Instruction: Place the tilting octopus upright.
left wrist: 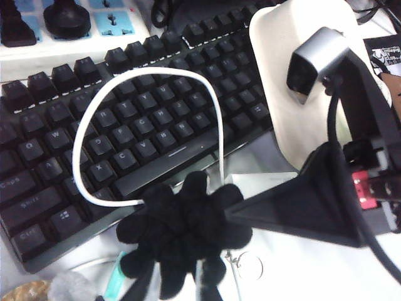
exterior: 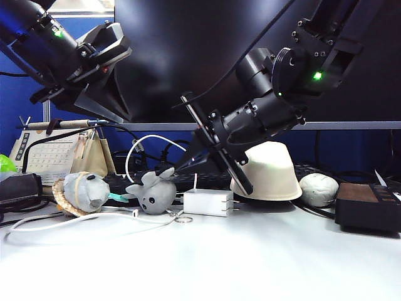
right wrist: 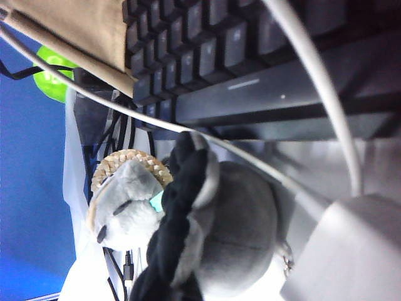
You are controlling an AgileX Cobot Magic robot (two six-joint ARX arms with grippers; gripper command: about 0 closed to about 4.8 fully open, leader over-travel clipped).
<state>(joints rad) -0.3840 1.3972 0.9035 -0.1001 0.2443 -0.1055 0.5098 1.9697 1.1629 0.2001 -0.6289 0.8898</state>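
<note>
The tilting octopus point(exterior: 155, 195) is a small light-grey plush lying tipped over on the white table, legs raised toward the back. Its dark underside point(left wrist: 182, 232) faces the left wrist camera and its grey head point(right wrist: 238, 238) fills the right wrist view. A metal keyring point(exterior: 183, 219) trails from it. My right gripper point(exterior: 173, 168) reaches down across the middle, its wedge-shaped fingers point(left wrist: 263, 207) brought together on the rim of the legs. My left gripper point(exterior: 125, 81) hangs open high at the upper left, far above the octopus, its thin fingertips point(left wrist: 141, 288) spread apart.
A grey plush with a tan woven rim point(exterior: 81, 191) lies just left of the octopus. A white charger box point(exterior: 208, 202) sits right of it. Behind are a black keyboard point(left wrist: 125, 138), a looping white cable point(exterior: 144, 147) and a white dome point(exterior: 272, 169). A pale ball point(exterior: 318, 188) and a dark box point(exterior: 369, 207) sit right.
</note>
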